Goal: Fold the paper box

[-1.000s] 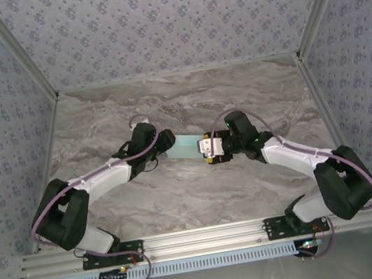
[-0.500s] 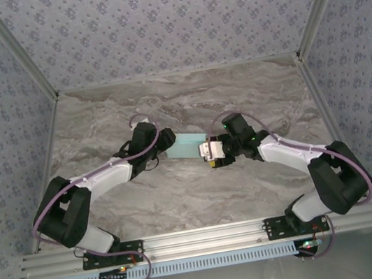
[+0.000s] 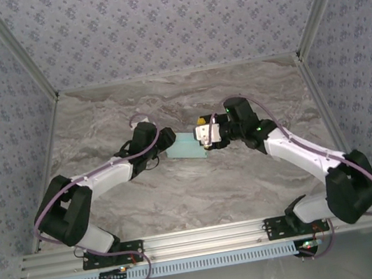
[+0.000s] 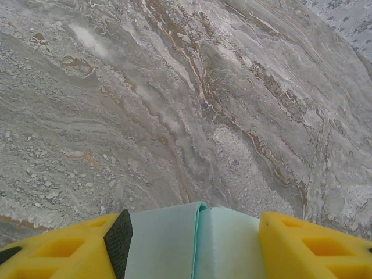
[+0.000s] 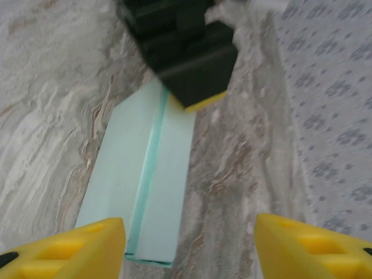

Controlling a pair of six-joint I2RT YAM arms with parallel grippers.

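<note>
Right gripper has shifted toward the back wall, open; left gripper clamps paper box

A grey-brown marble-patterned tabletop meets floral-patterned wall panels at 9, 12 and 3 o'clock. A silver aluminium rail runs along its 6 o'clock edge. At its centre is a pale aqua, flat thin-card paper box; whether the box touches the surface cannot be told.
</note>
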